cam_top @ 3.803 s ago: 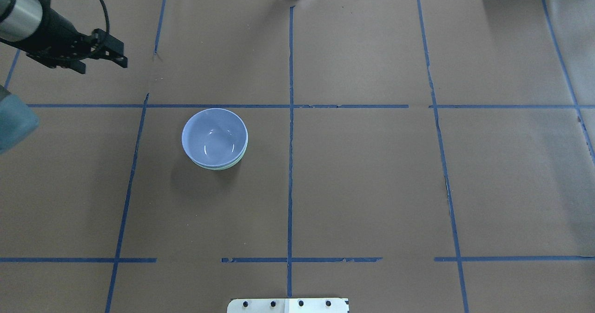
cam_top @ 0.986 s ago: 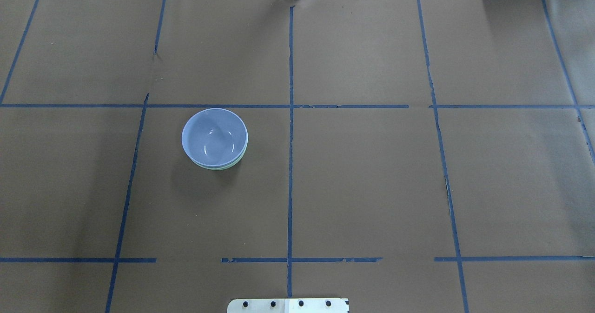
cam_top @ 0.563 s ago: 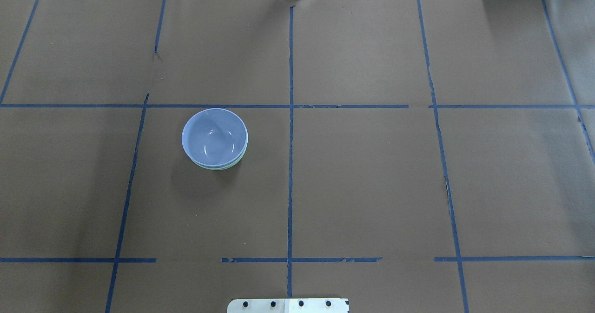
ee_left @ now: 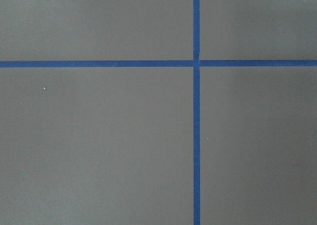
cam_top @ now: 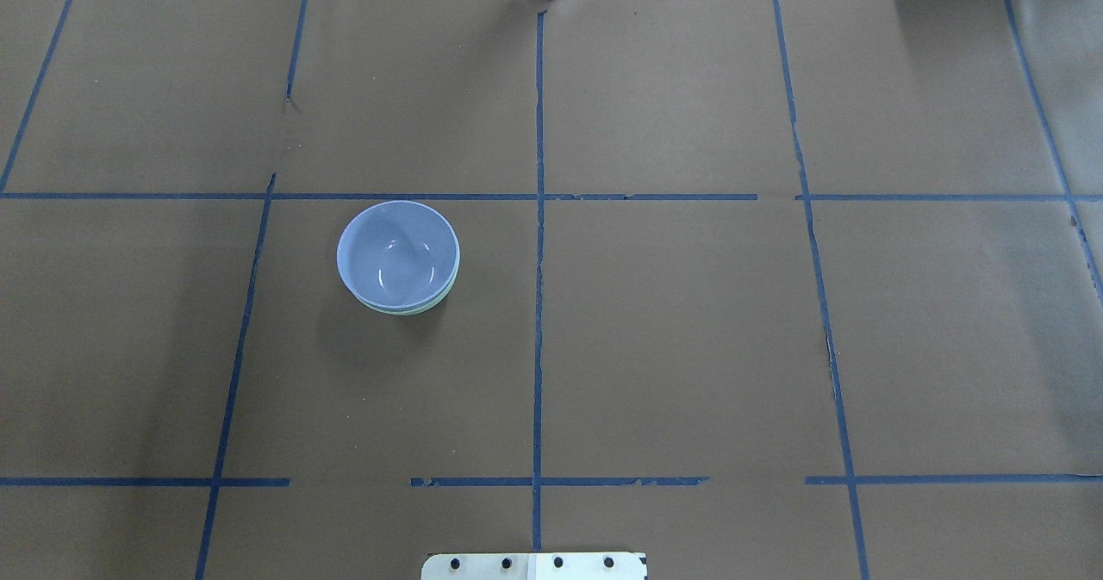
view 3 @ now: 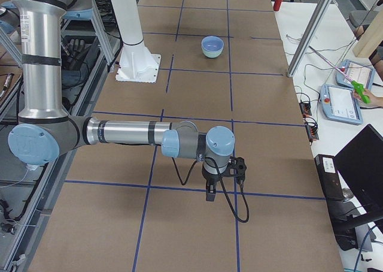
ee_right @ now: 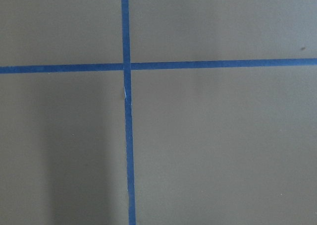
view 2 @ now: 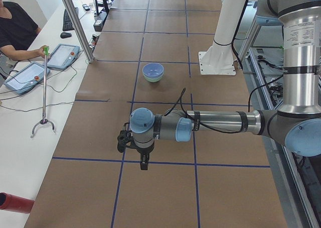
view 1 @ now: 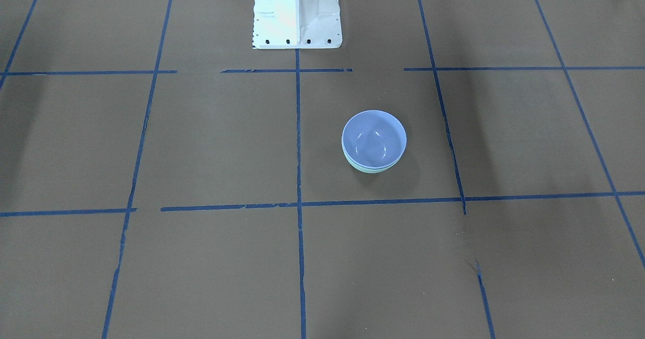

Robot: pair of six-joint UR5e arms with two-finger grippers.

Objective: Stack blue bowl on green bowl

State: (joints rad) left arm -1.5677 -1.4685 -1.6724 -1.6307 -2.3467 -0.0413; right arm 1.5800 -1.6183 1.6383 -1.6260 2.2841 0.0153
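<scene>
The blue bowl [cam_top: 396, 252] sits nested inside the green bowl [cam_top: 407, 310], of which only a thin mint edge shows under its near side. The stack stands left of the table's centre line; it also shows in the front view, blue bowl [view 1: 374, 137] over green bowl [view 1: 370, 170]. The left gripper [view 2: 143, 165] hangs pointing down over the table end, far from the blue bowl [view 2: 153, 70]; I cannot tell if it is open. The right gripper [view 3: 210, 194] hangs likewise at the opposite end, far from the blue bowl [view 3: 212, 44]; I cannot tell its state. Both wrist views show only brown paper and tape.
The robot's white base [view 1: 296, 11] stands at the table's near-robot edge. Blue tape lines grid the brown table cover. An operator with a grabber stick [view 2: 44, 87] and tablets [view 2: 62, 55] is beside the table. An aluminium post [view 2: 75, 22] stands at the table's edge.
The left arm, seen at the overhead view's upper left 3.8 s ago, has left that view. The stacked bowls have not moved.
</scene>
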